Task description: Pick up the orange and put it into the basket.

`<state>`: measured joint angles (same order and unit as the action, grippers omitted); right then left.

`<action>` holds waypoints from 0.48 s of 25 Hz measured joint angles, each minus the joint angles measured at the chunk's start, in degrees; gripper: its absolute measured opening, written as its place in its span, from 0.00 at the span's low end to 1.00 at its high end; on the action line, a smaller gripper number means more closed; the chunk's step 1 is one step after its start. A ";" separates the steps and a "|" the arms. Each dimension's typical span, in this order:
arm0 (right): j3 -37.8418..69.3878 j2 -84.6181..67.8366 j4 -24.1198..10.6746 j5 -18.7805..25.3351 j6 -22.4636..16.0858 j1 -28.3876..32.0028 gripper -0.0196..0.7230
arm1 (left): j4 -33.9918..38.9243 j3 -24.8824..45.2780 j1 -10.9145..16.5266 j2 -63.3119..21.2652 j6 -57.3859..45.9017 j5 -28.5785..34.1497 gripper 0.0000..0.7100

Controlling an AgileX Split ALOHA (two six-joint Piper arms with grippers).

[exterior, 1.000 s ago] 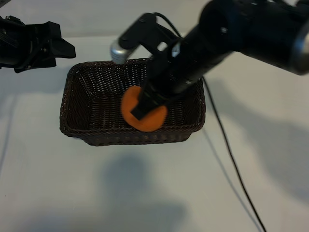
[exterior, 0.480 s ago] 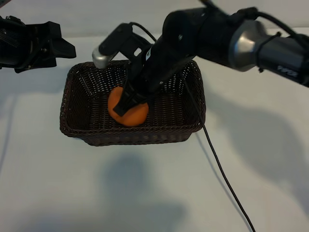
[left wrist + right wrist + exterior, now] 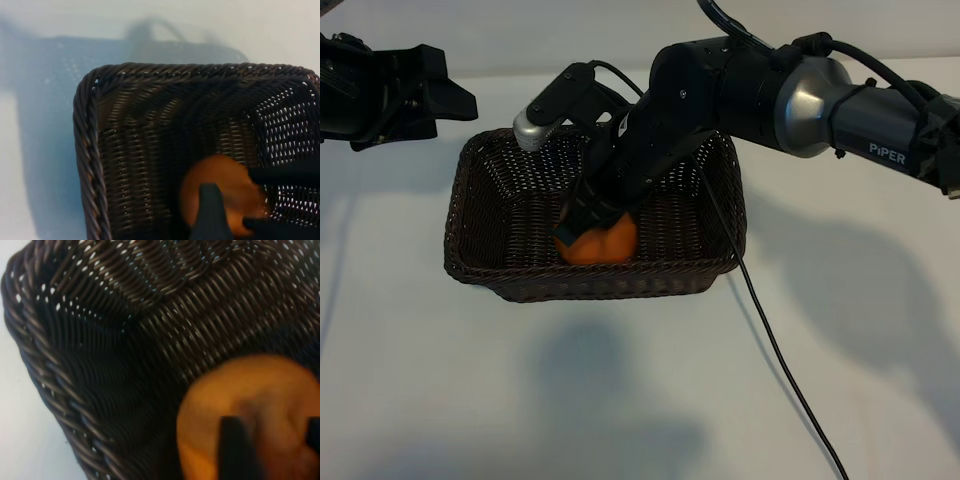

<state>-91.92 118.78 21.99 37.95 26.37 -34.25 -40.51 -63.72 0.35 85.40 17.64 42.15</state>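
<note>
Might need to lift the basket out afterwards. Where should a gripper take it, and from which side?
Best guess: take the basket by its braided rim on the short wall nearest the left gripper, coming down from above, one finger inside and one outside. That end is free; the orange and right gripper fill the middle.

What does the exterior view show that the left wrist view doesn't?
Only the exterior view shows the whole right arm reaching down into the basket, the parked left gripper at the table's far left, and the black cable trailing over the table.

Unlike the exterior view, the left wrist view shows the basket's corner weave close up, with the braided rim.

Both show the orange inside the basket with the right gripper at it.
</note>
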 joint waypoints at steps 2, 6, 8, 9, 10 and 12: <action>0.00 -0.28 0.00 0.00 -0.14 0.00 0.85 | 0.05 0.00 0.00 0.00 0.05 0.00 0.77; -0.39 -1.05 -0.44 1.17 -2.11 0.00 0.97 | 0.05 0.00 0.00 0.00 0.05 -0.17 0.77; -0.93 -1.44 -1.91 2.11 -4.77 0.00 0.97 | 0.05 0.00 0.00 0.00 0.11 -0.17 0.77; -1.06 -1.88 -2.96 2.53 -6.50 0.00 0.97 | 0.05 0.00 0.00 0.00 0.17 -0.20 0.77; -1.06 -2.44 -4.15 2.86 -7.89 0.00 0.96 | 0.05 0.00 0.00 0.00 0.22 -0.20 0.77; -1.13 -3.85 -6.64 4.10 -10.88 0.00 0.94 | 0.10 0.00 0.00 0.00 0.59 -0.31 0.77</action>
<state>-93.05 114.93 15.35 42.05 15.49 -34.25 -40.40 -63.72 0.35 85.40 18.23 41.83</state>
